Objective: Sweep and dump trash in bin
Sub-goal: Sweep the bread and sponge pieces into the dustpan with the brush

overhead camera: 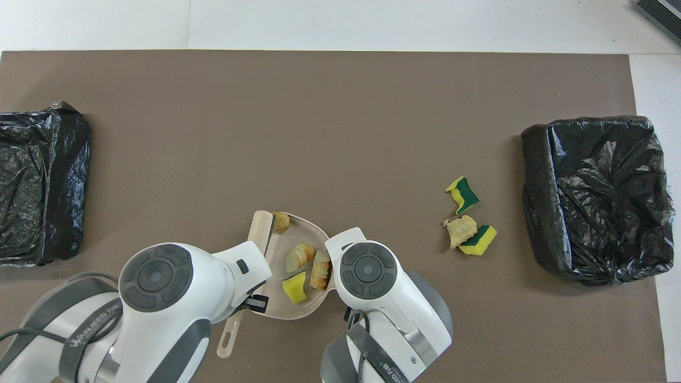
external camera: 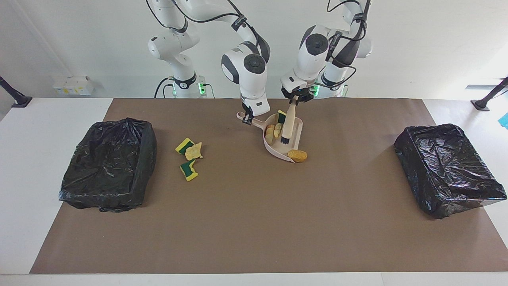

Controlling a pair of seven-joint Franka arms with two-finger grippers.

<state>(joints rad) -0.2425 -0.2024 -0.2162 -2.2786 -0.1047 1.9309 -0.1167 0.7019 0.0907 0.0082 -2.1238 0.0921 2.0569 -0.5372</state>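
My right gripper (external camera: 248, 118) is shut on the handle of the beige dustpan (external camera: 296, 133), which rests on the brown mat. My left gripper (external camera: 293, 102) is shut on the brush (external camera: 287, 125) and holds it slanted, bristles down, over the pan. Trash lies in the pan (overhead camera: 276, 258): a yellow-green sponge piece (overhead camera: 295, 287) and two bread-like chunks (overhead camera: 299, 255). A tan chunk (external camera: 297, 155) sits at the pan's lip. More trash lies on the mat toward the right arm's end: two sponge pieces (external camera: 189, 170) and a tan scrap (external camera: 194, 151).
One black-lined bin (external camera: 111, 163) stands at the right arm's end of the table, just past the loose scraps. Another black-lined bin (external camera: 448, 167) stands at the left arm's end. The brown mat (external camera: 246, 222) covers most of the table.
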